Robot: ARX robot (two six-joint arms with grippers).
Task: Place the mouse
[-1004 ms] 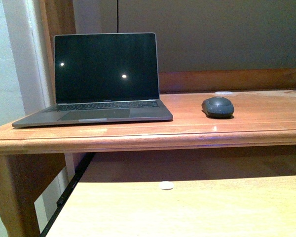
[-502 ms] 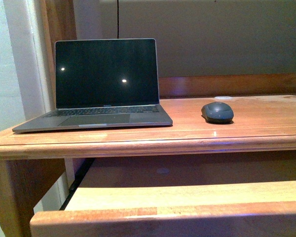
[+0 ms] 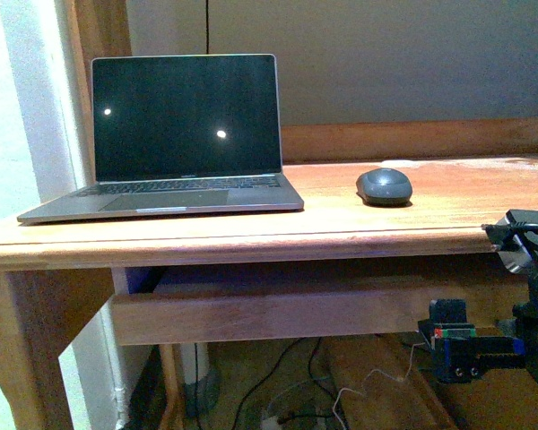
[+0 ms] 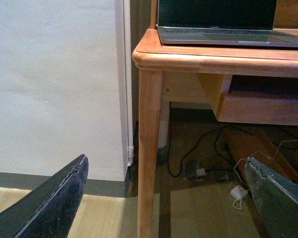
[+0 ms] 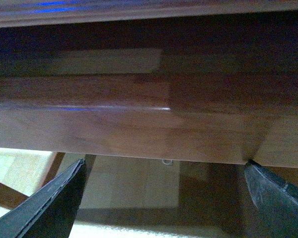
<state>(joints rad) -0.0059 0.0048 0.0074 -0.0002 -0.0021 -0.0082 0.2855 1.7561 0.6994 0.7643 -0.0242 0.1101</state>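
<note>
The mouse (image 3: 384,186), a small dark grey oval, lies on the wooden desk (image 3: 251,235) to the right of the open laptop (image 3: 175,134), with nothing touching it. My right arm (image 3: 529,296) shows at the lower right, below the desk edge. My right gripper (image 5: 164,198) is open and empty and faces the underside of the desk front. My left gripper (image 4: 166,198) is open and empty, low beside the desk's left leg (image 4: 150,148). The mouse does not show in either wrist view.
A wooden drawer front (image 3: 287,313) runs under the desktop. Cables and a white adapter (image 4: 237,192) lie on the floor under the desk. A white wall (image 4: 54,84) stands left of the desk, and a wooden back rail (image 3: 412,139) runs behind the mouse.
The pull-out shelf that stood out toward me now shows only as a board under the desk edge. The right arm has come into view at the lower right. The mouse stays put.
</note>
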